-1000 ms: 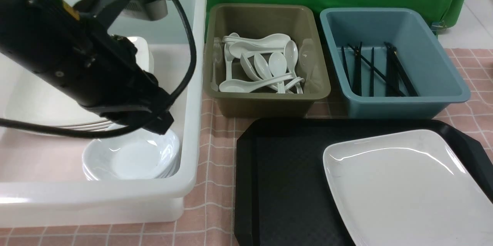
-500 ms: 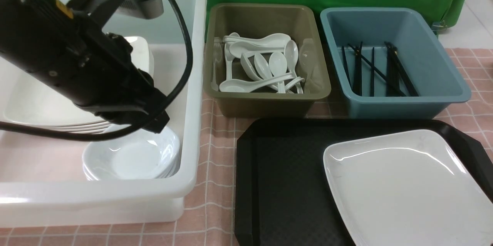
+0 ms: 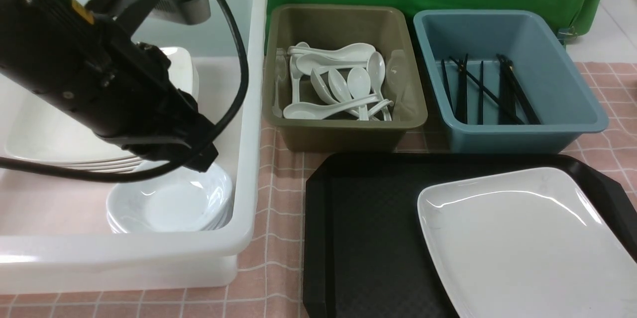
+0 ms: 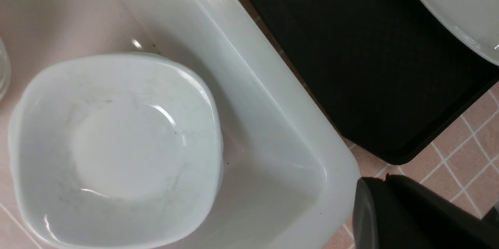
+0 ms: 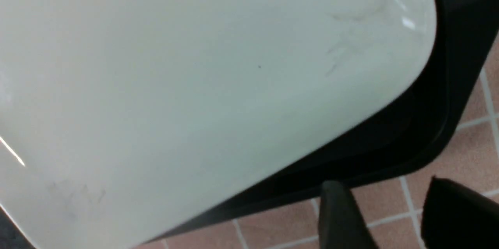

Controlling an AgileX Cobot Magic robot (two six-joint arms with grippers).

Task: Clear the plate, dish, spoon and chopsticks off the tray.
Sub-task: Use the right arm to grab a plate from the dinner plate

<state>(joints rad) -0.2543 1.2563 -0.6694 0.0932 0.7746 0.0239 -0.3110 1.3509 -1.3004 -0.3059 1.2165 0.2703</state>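
The large white plate (image 3: 527,243) lies on the right half of the black tray (image 3: 368,218); nothing else shows on the tray. A small white dish (image 3: 171,203) tops a stack inside the white tub (image 3: 249,109). My left gripper (image 3: 209,159) hangs well above that stack, shut and empty; its wrist view shows the dish (image 4: 117,151) below and the closed fingertips (image 4: 374,181). White spoons (image 3: 338,84) fill the olive bin, black chopsticks (image 3: 487,91) the blue bin. My right gripper (image 5: 386,186) is open over the tablecloth beside the tray's corner (image 5: 460,66), close to the plate (image 5: 195,77).
The olive bin (image 3: 343,131) and blue bin (image 3: 522,136) stand side by side behind the tray. Large white plates (image 3: 50,144) are stacked at the back of the tub, partly hidden by my left arm. A pink checked cloth (image 3: 273,238) covers the table.
My left arm held still. Plate, tray and bins have not moved.
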